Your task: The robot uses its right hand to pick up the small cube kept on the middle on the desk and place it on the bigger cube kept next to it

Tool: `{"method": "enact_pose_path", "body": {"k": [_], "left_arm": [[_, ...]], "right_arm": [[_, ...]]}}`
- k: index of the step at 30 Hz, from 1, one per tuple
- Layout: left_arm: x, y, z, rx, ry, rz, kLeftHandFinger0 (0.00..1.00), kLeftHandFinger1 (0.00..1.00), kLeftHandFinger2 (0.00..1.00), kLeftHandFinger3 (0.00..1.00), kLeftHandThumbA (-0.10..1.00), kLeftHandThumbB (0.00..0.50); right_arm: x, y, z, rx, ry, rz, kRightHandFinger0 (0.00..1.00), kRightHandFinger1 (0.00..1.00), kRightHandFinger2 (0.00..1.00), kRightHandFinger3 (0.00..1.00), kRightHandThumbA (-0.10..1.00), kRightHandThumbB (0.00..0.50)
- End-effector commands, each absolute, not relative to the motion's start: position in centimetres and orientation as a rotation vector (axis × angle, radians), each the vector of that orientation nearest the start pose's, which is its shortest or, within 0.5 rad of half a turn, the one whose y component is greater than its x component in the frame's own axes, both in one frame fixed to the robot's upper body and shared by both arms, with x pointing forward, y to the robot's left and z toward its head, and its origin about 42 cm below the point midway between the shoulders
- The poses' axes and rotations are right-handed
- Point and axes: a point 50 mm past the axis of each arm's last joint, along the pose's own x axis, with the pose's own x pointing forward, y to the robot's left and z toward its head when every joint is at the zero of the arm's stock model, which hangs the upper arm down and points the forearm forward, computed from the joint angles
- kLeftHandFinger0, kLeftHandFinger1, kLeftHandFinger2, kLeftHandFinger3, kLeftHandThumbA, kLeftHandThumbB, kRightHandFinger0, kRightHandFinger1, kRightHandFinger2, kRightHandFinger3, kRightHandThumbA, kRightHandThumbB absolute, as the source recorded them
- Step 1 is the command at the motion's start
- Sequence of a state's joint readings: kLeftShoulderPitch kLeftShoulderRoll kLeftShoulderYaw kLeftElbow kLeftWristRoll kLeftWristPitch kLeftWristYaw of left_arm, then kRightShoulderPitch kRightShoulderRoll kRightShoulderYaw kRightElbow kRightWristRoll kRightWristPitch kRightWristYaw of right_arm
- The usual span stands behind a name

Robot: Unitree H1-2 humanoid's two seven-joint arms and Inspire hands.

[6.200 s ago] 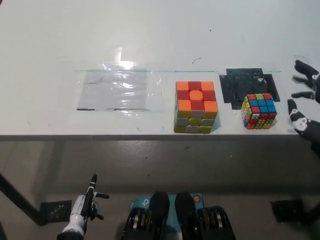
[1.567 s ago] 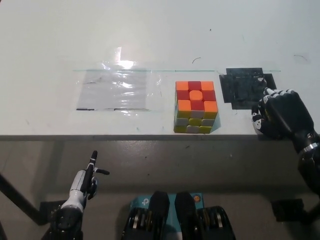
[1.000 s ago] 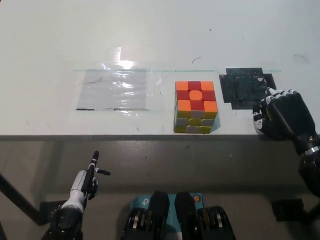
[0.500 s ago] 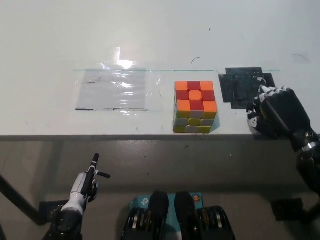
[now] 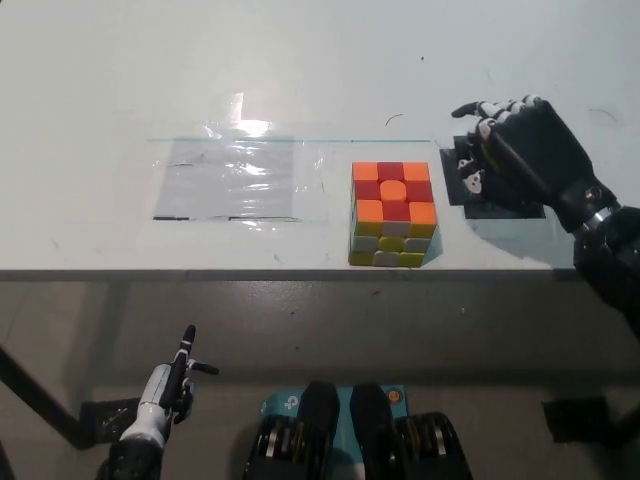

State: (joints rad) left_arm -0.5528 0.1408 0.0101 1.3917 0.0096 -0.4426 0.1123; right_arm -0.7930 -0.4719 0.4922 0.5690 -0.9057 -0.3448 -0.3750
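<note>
The black right hand point(image 5: 510, 150) is over the counter point(image 5: 300, 70), above the black patch point(image 5: 497, 195) to the right of the big cube point(image 5: 393, 213). Its back faces the camera and its fingers point(image 5: 478, 109) curl downward and toward the left. They are closed on the small cube. The small cube does not show anywhere on the counter; it is in the hand.

The big cube sits near the front edge of the counter, about in the middle, with an orange and red top face and yellow and white tiles on its front. It stands apart from the right hand, with bare counter between them. A clear plastic sheet point(image 5: 230, 180) lies flat to the left of the big cube, catching a bright glare.

The white left hand point(image 5: 165, 385) hangs low at the lower left, below the counter edge, its fingers loosely apart and holding nothing.
</note>
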Motion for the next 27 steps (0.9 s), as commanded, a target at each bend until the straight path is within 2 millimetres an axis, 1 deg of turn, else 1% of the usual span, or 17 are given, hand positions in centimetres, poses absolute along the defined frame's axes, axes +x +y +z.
{"method": "enact_pose_path", "body": {"k": [1,4,7,11,12,13,14,15,16,17,18,20,22,23,24,25,27], "left_arm": [[38.4,27.0,-1.7,0.205,0.336,0.083,0.0,0.0,0.01,0.0,1.0,0.5],[38.3,27.0,-1.9,0.209,0.341,0.082,0.0,0.0,0.0,0.0,1.0,0.5],[38.1,27.1,-2.0,0.204,0.344,0.086,0.0,0.0,0.0,0.0,1.0,0.5],[37.8,27.2,-2.2,0.207,0.348,0.084,0.0,0.0,0.0,0.0,1.0,0.5],[37.5,27.3,-2.4,0.211,0.353,0.082,0.0,0.0,0.0,0.0,1.0,0.5],[37.5,27.3,-2.4,0.214,0.354,0.081,0.0,0.0,0.0,0.0,1.0,0.5],[37.3,27.3,-2.5,0.217,0.355,0.085,0.0,0.0,0.0,0.0,1.0,0.5],[37.2,27.3,-2.7,0.208,0.358,0.081,0.0,0.0,0.0,0.0,1.0,0.5],[37.1,27.3,-2.7,0.209,0.361,0.081,0.0,0.0,0.0,0.0,1.0,0.5],[37.0,27.3,-2.8,0.209,0.363,0.08,0.0,0.0,0.0,0.0,1.0,0.5],[36.9,27.3,-2.8,0.214,0.365,0.083,0.0,0.0,0.0,0.0,1.0,0.5],[36.7,27.4,-3.0,0.215,0.368,0.088,0.0,0.0,0.0,0.0,1.0,0.5],[36.4,27.4,-3.3,0.21,0.375,0.082,0.0,0.0,0.0,0.0,1.0,0.5],[36.2,27.4,-3.4,0.224,0.381,0.083,0.0,0.0,0.03,0.0,1.0,0.5],[36.2,27.4,-3.4,0.22,0.382,0.085,0.0,0.0,0.0,0.0,1.0,0.5],[36.0,27.5,-3.6,0.21,0.387,0.08,0.0,0.0,0.0,0.0,1.0,0.5],[35.9,27.5,-3.6,0.223,0.383,0.078,0.0,0.0,0.0,0.0,1.0,0.5]], "right_arm": [[50.0,-22.2,30.2,-1.452,-0.907,0.202,0.0,0.37,0.64,0.42,-0.1,0.199],[49.8,-22.0,30.3,-1.449,-0.912,0.207,0.0,0.4,0.69,0.47,-0.1,0.214],[49.8,-21.6,30.2,-1.443,-0.922,0.214,0.0,0.39,0.66,0.44,-0.1,0.229],[49.5,-20.9,30.1,-1.456,-0.936,0.231,0.0,0.37,0.68,0.46,-0.1,0.231],[49.3,-20.7,30.0,-1.463,-0.938,0.239,0.0,0.38,0.71,0.49,-0.1,0.214],[49.3,-20.7,30.0,-1.466,-0.938,0.241,0.0,0.38,0.71,0.49,-0.1,0.209],[49.1,-20.3,30.2,-1.479,-0.938,0.25,0.0,0.34,0.68,0.47,-0.1,0.19],[49.1,-19.7,30.6,-1.495,-0.961,0.247,0.0,0.27,0.59,0.32,-0.1,0.217],[48.9,-19.1,30.9,-1.472,-0.978,0.252,0.0,0.25,0.57,0.28,-0.1,0.218],[48.9,-19.1,30.9,-1.469,-0.978,0.254,0.0,0.25,0.57,0.28,-0.1,0.224],[48.9,-18.8,30.9,-1.467,-0.986,0.256,0.0,0.24,0.54,0.25,-0.1,0.25],[48.9,-17.7,31.3,-1.468,-1.013,0.267,0.0,0.26,0.6,0.25,-0.1,0.283],[48.7,-17.2,31.3,-1.444,-1.032,0.275,0.0,0.25,0.61,0.25,-0.1,0.31],[48.7,-16.6,31.3,-1.445,-1.052,0.276,0.0,0.24,0.6,0.25,-0.1,0.318],[48.6,-16.2,31.6,-1.452,-1.047,0.286,0.0,0.25,0.63,0.3,-0.1,0.311],[48.6,-15.8,31.6,-1.454,-1.047,0.296,0.0,0.28,0.67,0.36,-0.1,0.285],[48.6,-14.9,32.0,-1.453,-1.077,0.306,0.0,0.28,0.68,0.4,-0.1,0.287]]}}
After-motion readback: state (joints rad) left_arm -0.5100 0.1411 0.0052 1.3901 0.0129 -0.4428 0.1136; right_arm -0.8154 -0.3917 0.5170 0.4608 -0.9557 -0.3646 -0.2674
